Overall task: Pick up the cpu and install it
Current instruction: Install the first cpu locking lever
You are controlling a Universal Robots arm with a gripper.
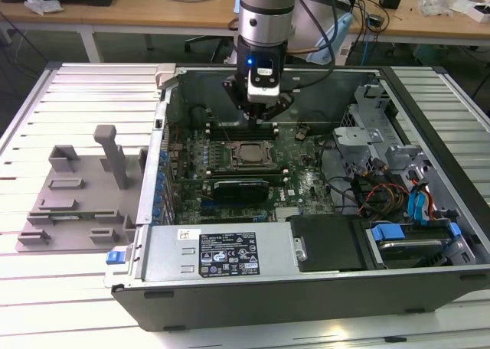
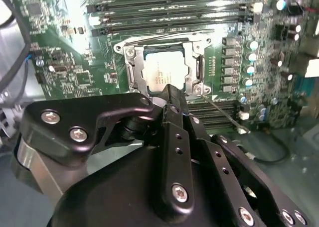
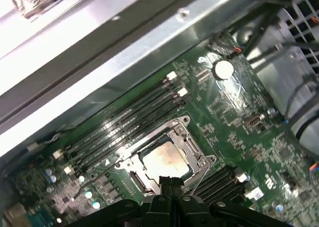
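The cpu (image 2: 162, 72) lies flat in the motherboard's socket frame (image 2: 130, 77), its silver top plate facing up; the first wrist view shows the cpu (image 3: 167, 160) too. In the exterior view it (image 1: 246, 154) sits at the middle of the open computer case. My gripper (image 1: 259, 118) hangs just above and behind the socket, shut with nothing between its fingers. The black fingertips (image 3: 171, 181) meet near the socket's edge, clear of the chip. In the second wrist view one finger (image 2: 170, 95) hides the socket's near rim.
A grey plastic fixture (image 1: 76, 188) with upright posts stands outside the case on the exterior view's left. Memory slots (image 3: 124, 125) run beside the socket. Drive bays and cables (image 1: 398, 196) crowd the case's right. The case wall (image 1: 164, 127) rises on the left.
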